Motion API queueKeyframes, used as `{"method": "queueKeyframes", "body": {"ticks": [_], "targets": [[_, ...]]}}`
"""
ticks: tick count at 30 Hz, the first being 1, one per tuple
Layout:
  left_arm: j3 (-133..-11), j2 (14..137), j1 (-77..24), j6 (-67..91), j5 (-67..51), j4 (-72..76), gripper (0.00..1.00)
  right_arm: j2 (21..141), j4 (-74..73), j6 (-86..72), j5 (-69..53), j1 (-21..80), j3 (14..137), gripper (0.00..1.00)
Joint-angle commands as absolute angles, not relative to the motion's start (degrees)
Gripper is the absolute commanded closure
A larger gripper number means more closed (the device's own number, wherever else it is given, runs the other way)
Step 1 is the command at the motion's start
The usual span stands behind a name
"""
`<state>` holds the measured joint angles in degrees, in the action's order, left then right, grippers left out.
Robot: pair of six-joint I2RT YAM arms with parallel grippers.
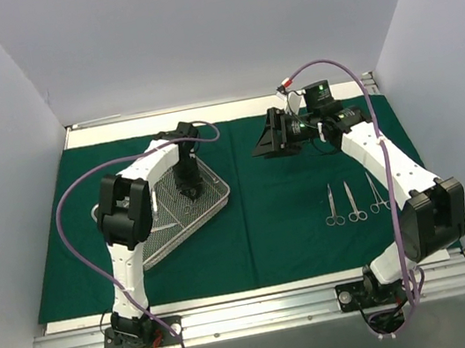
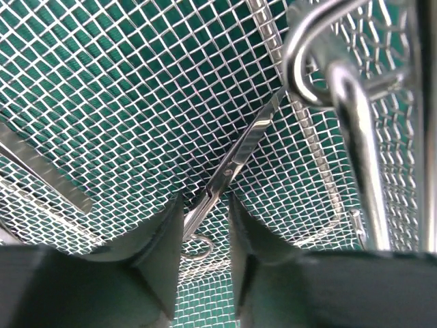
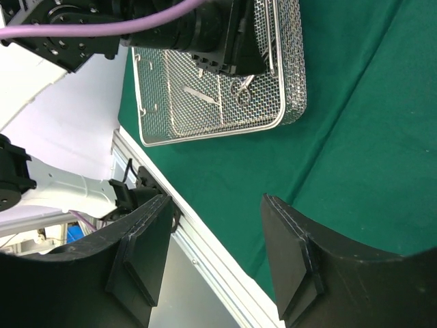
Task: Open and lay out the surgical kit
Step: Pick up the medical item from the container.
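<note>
Cloth (image 1: 285,219), dark green, is spread flat across the table, and the wire tray (image 1: 180,236) sits on its left half, turned at an angle. Left gripper (image 1: 189,188) is down inside the tray, near its far end. From the wrist view its fingers (image 2: 167,239) stand slightly apart, one on each side of a slim steel tool (image 2: 235,154) lying on the mesh floor, and they are not clamped on it. The tool's ring handle shows just below the fingertips. A flat pair of tweezers (image 2: 48,171) lies to one side in the same tray.

Over on the right, three ring-handled tools (image 1: 353,201) lie side by side on the cloth, handles towards the arm bases. Right gripper (image 3: 220,266) hangs above the cloth, well clear of them, with its fingers spread wide and nothing between them.
</note>
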<state>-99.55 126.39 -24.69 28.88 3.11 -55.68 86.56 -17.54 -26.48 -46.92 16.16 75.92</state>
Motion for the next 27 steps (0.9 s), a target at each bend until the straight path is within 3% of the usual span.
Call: {"method": "queueKeyframes", "body": {"ticks": [1,4,6,15,27], "targets": [[-93.6,133.1,-24.5,26.5,-2.2,-52.6,0.74,84.6,-18.6,-24.5,-47.0,16.5,75.9,0.46],[-93.3,132.2,-22.6,24.4,-5.3,-51.1,0.92,85.1,-17.5,-24.9,-46.2,17.2,74.9,0.46],[-94.1,131.3,-21.2,23.5,-6.7,-51.0,0.97,85.7,-15.7,-25.4,-45.6,18.0,73.9,0.46],[-98.5,121.5,-17.4,20.7,-12.3,-55.0,0.98,90.5,-5.2,-31.4,-41.7,25.1,72.9,0.49],[-97.7,108.7,-14.2,23.3,-23.1,-55.5,0.98,95.1,4.2,-36.4,-45.6,28.2,74.7,0.52]]}}
